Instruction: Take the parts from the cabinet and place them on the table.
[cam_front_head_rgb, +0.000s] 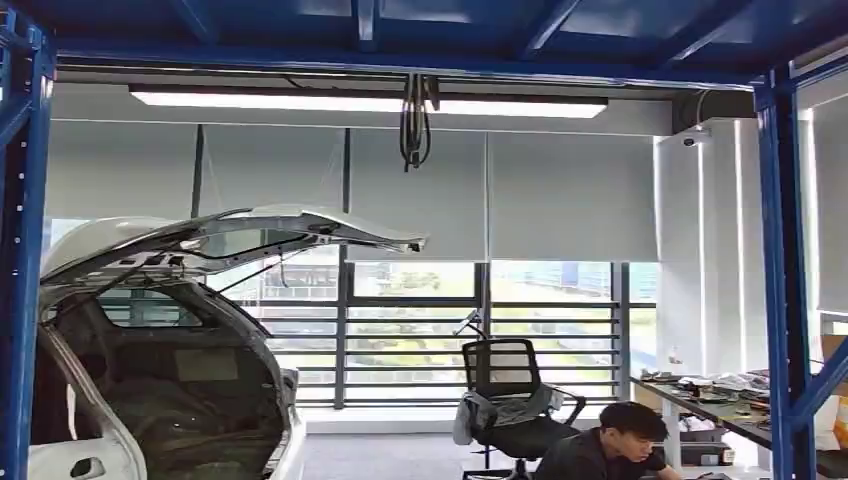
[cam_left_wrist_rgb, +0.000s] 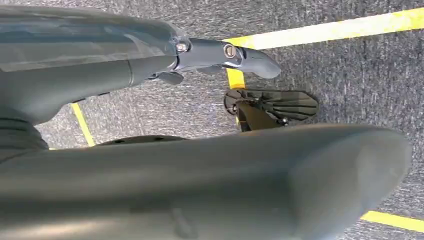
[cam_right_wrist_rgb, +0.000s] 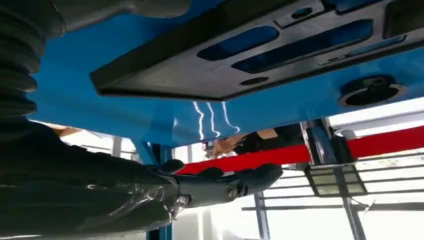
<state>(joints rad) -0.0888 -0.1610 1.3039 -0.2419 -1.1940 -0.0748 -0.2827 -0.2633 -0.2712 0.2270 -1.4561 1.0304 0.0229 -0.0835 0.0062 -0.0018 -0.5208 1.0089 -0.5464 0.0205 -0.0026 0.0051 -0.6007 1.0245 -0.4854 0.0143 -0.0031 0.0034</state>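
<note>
A flat black part (cam_right_wrist_rgb: 240, 55) with long slots lies against the blue shelf surface (cam_right_wrist_rgb: 150, 115) of the cabinet, seen close in the right wrist view. My right hand (cam_right_wrist_rgb: 200, 187) is stretched out a little way from that part, fingers straight and holding nothing. My left hand (cam_left_wrist_rgb: 150, 60) hangs over grey carpet, fingers extended with nothing in them. The cabinet's blue frame (cam_front_head_rgb: 785, 250) borders the head view.
Beyond the frame stands a white car (cam_front_head_rgb: 150, 350) with its tailgate raised. A black office chair (cam_front_head_rgb: 505, 400) and a seated person (cam_front_head_rgb: 615, 445) are at the lower middle. A cluttered workbench (cam_front_head_rgb: 720, 400) runs along the right. A red bar (cam_right_wrist_rgb: 250, 160) crosses behind my right hand.
</note>
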